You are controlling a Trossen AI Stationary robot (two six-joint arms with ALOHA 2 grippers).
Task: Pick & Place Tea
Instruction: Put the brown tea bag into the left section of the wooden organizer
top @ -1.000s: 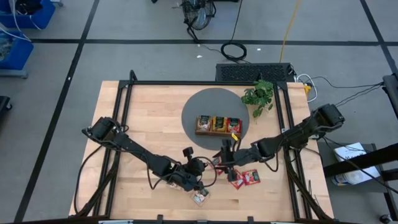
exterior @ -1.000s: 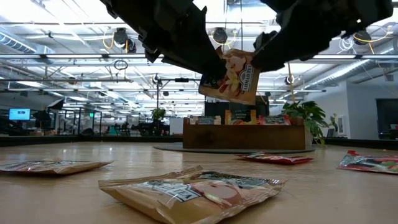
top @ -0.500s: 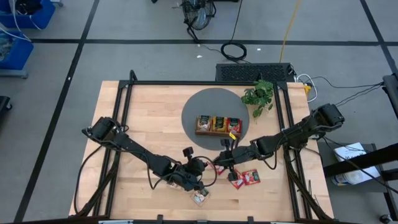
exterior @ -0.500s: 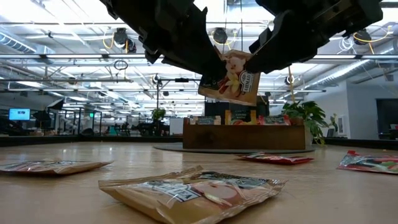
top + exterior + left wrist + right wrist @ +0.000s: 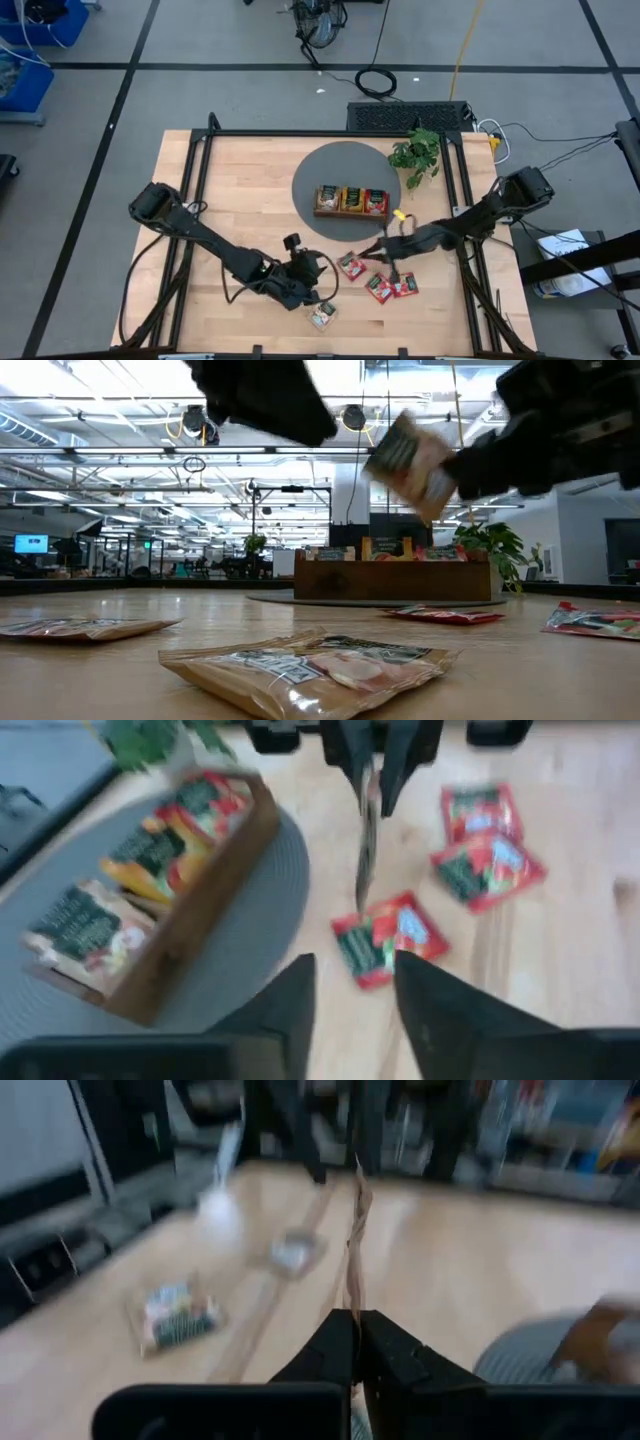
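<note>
My right hand [image 5: 355, 1342] is pressed together on the lower edge of a beige tea packet [image 5: 412, 458], pinching it so it hangs edge-on and clear of the bench [image 5: 250, 190], which I judge keeps it ready to drop upright into a slot of the wooden tray [image 5: 351, 201] on the grey mat [image 5: 330, 170] just beyond it. My left hand [image 5: 352, 985] is spread with nothing between its fingers, near the front of the bench to the left, out of the packet's way. Red packets [image 5: 380, 285] lie flat near my right hand, and another beige one [image 5: 321, 317] lies near the front edge.
</note>
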